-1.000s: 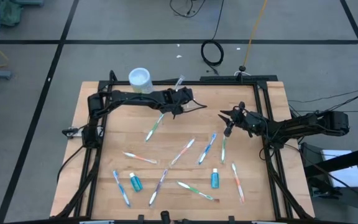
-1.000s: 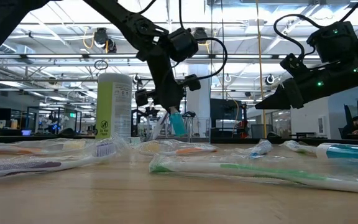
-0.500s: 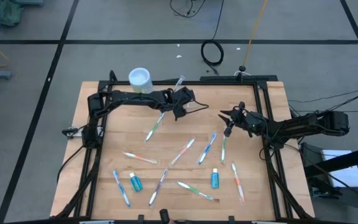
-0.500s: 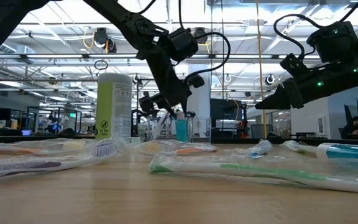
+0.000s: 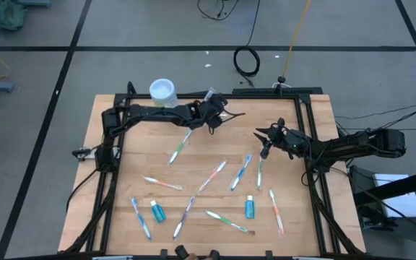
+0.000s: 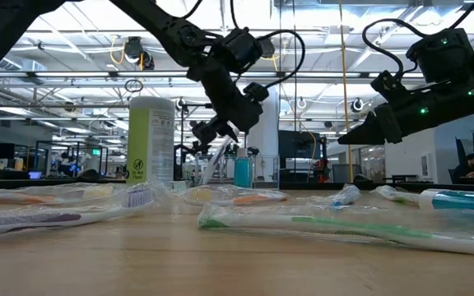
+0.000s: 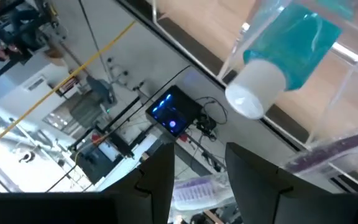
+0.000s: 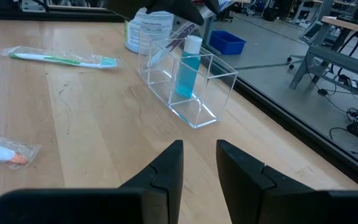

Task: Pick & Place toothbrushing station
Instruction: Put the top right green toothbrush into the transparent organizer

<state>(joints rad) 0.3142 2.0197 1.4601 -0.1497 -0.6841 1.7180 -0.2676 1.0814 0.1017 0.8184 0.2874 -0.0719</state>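
Left gripper hovered over the far edge of your wooden tabletop, fingers spread and holding nothing, right above the toothbrushing station, a small clear plastic holder with compartments. That holder stood upright on the tabletop near the far rim, just beside the green canister with a white lid. A small teal bottle with a white cap stood upright in one compartment of the holder; you could see it from the low view too, below the left gripper. A toothbrush leaned tilted in the next compartment.

Your right gripper waited above the right middle of the tabletop, well apart from the holder, fingers slightly spread with nothing between them.

Loose items lay scattered over the near half of the tabletop: a green-and-white toothbrush near the holder, a blue toothbrush and a green toothbrush near the right gripper, an orange toothbrush, a second teal bottle and a blue bottle lying flat. Several of them looked wrapped in clear film in the low view, e.g. the green toothbrush up front.
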